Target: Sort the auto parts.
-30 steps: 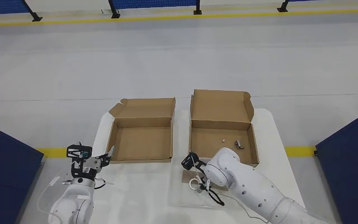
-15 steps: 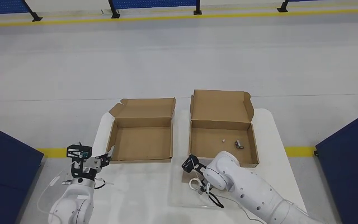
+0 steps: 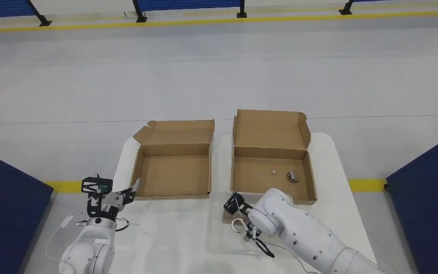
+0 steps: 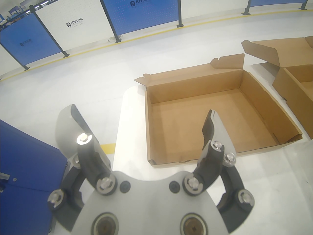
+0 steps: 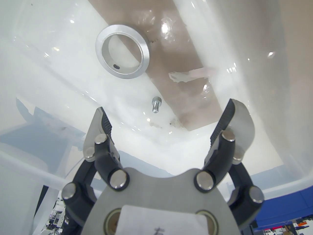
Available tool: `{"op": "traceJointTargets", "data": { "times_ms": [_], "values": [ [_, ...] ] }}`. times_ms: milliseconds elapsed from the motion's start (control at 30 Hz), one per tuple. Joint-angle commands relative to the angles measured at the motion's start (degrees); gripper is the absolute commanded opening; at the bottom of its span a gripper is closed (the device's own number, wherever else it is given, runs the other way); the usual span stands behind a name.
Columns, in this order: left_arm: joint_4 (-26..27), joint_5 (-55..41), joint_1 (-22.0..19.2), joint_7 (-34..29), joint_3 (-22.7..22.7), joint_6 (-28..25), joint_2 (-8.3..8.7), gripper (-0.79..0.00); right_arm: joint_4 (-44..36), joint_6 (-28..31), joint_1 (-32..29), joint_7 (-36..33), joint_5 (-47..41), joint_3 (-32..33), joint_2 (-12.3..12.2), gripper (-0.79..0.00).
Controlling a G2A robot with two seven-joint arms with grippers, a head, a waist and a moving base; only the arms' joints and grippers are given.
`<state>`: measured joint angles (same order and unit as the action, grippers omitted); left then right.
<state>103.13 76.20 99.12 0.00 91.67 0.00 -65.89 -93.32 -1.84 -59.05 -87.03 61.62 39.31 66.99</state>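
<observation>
My right gripper [image 5: 166, 110] hangs open over a clear plastic bin [image 5: 244, 50]. In the bin lie a silver metal ring [image 5: 122, 52] and a small bolt [image 5: 155, 105], the bolt just beyond my fingertips and between them. From above, that gripper [image 3: 233, 203] sits over the bin's right half, with the ring [image 3: 237, 224] beside it. The right cardboard box [image 3: 241, 171] holds two small parts [image 3: 292, 176]. My left gripper [image 4: 141, 113] stays open and empty off the table's left corner, facing the empty left cardboard box [image 4: 195, 123].
Both boxes stand side by side at the back of the white table [image 3: 171, 219], lids open and folded back. The left box [image 3: 174, 179] is near my left gripper [image 3: 113, 198]. Blue partitions [image 4: 137, 5] stand beyond the floor.
My right gripper has dropped slightly toward the table's front edge, closer over the bin. The left arm has stayed still.
</observation>
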Motion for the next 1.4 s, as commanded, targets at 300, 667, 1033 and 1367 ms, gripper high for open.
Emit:
{"op": "traceJointTargets", "data": {
  "times_ms": [300, 667, 1033, 1367],
  "values": [
    [0.0, 0.0, 0.0, 0.0, 0.0, 0.0, 0.0, 0.0, -0.35, 2.45, -1.71, 2.67, 0.69, 0.67, -0.12, -0.102],
    [0.0, 0.0, 0.0, 0.0, 0.0, 0.0, 0.0, 0.0, -1.13, 4.06, -2.09, 1.92, 0.74, 1.23, 0.0, -0.428],
    [0.0, 0.0, 0.0, 0.0, 0.0, 0.0, 0.0, 0.0, -0.39, 4.74, -2.1, 0.49, 0.82, 1.21, 0.29, -0.44],
    [0.0, 0.0, 0.0, 0.0, 0.0, 0.0, 0.0, 0.0, -0.02, 4.91, -2.25, -0.3, 1.35, 1.07, 0.57, -0.573]
  ]
}}
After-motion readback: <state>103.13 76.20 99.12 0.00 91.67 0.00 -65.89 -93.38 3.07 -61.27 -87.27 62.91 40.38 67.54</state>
